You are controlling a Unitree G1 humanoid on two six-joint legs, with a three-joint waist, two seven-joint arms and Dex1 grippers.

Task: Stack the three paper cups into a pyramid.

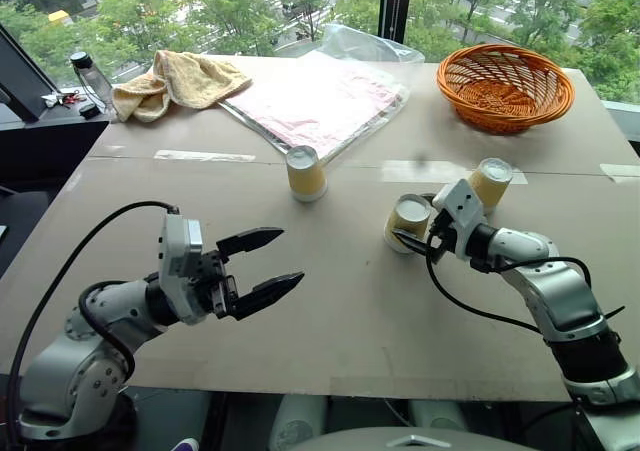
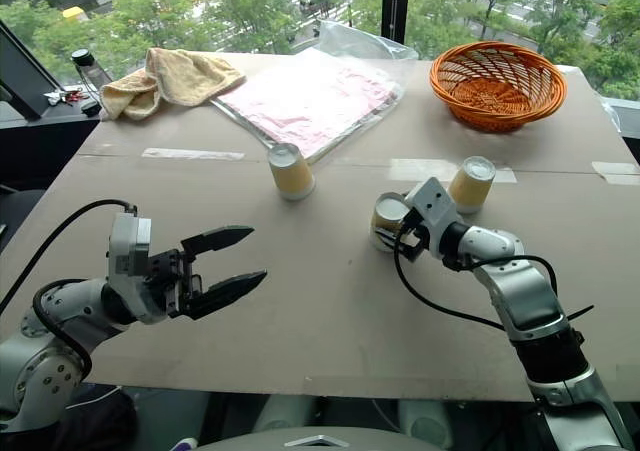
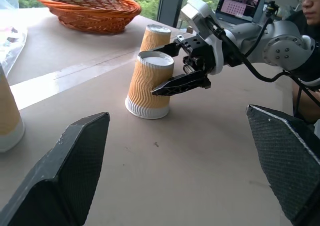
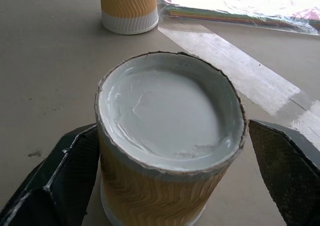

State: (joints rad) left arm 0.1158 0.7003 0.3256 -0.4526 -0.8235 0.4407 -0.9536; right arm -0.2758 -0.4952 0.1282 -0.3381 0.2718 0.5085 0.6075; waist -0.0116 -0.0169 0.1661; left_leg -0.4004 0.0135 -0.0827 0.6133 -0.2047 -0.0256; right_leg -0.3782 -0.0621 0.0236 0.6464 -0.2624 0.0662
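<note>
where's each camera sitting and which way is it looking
Left and right eye views: on the head, looking forward and down over the table; both arms show, left gripper and right gripper.
Left wrist view: on the left wrist, looking across the table at the right gripper around the near cup, basket behind; its own fingers show.
Right wrist view: on the right wrist, looking down onto that cup's upturned base; its own fingers show.
Shared: both wrist views show the near cup.
</note>
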